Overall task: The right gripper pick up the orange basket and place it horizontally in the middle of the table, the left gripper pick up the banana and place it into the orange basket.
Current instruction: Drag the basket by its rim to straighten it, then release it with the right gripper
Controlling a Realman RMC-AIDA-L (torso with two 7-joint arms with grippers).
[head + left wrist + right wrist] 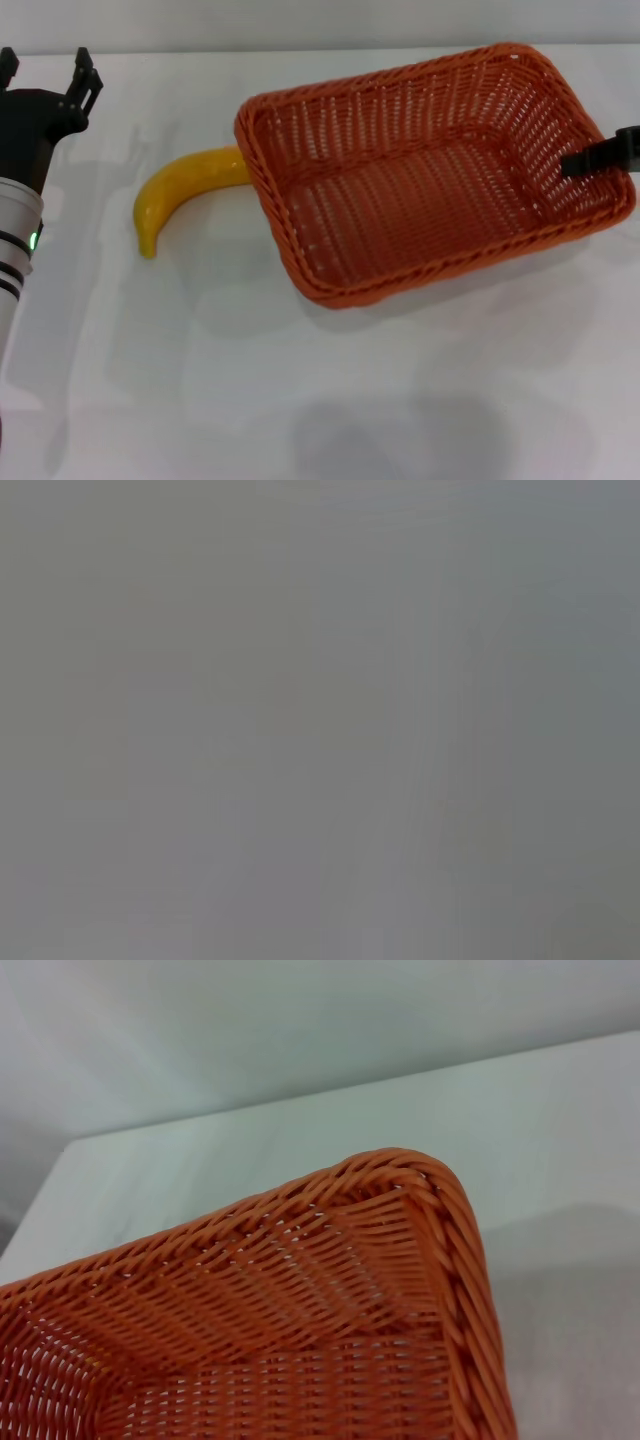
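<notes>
The orange basket lies askew over the middle and right of the white table. A soft shadow spreads beneath its near side. My right gripper comes in from the right edge, its black finger lying across the basket's right rim, shut on that wall. One corner of the orange basket fills the right wrist view. The yellow banana lies just left of the basket, one end hidden behind the rim. Far left at the back, my left gripper is open and holds nothing, well apart from the banana.
The left wrist view shows only plain grey. The table's far edge runs along the back, behind the basket. Bare white tabletop stretches across the front.
</notes>
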